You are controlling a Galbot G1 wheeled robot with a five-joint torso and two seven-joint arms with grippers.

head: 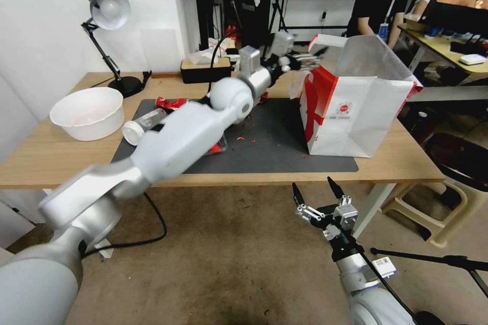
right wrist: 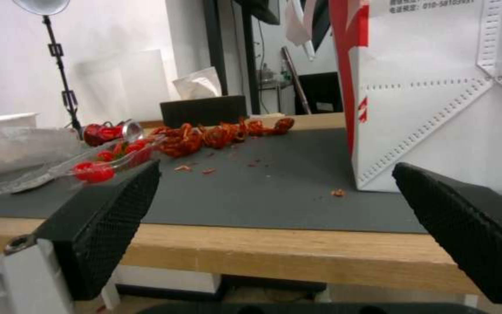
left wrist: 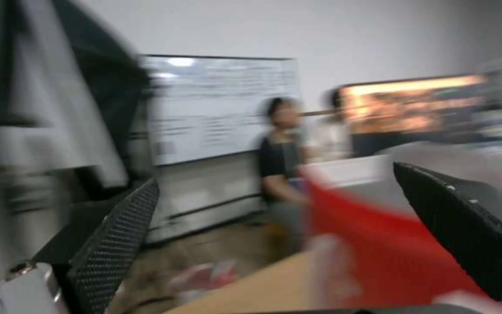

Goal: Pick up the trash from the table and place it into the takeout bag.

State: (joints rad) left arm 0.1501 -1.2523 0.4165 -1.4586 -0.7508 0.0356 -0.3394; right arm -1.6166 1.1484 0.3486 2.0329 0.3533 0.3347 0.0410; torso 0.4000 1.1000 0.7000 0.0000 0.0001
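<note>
Nearest the head camera, the robot's left arm (head: 168,147) sweeps diagonally over the table (head: 46,157), a wide light-wood top bearing a dark grey mat (head: 274,147); its left gripper (head: 305,61) is raised at the open mouth of the takeout bag (head: 356,122), the fingers (left wrist: 117,235) spread wide with nothing between them. That boxy white and red paper bag stands upright on the mat's right end and looks light and thin-walled, likely to tip or crumple if nudged at the rim. On the mat's left end lies the remaining trash: a clear lidded cup (head: 140,126) on its side, probably light, slippery and easily crushed, best taken across its body, and a crushed red can (head: 170,103) behind it, stiff and light. A white bowl (head: 87,111) sits off the mat to the left. Below the table's front edge the right gripper (head: 320,193) waits, fingers (right wrist: 109,218) wide apart and empty, pointing toward the tabletop
</note>
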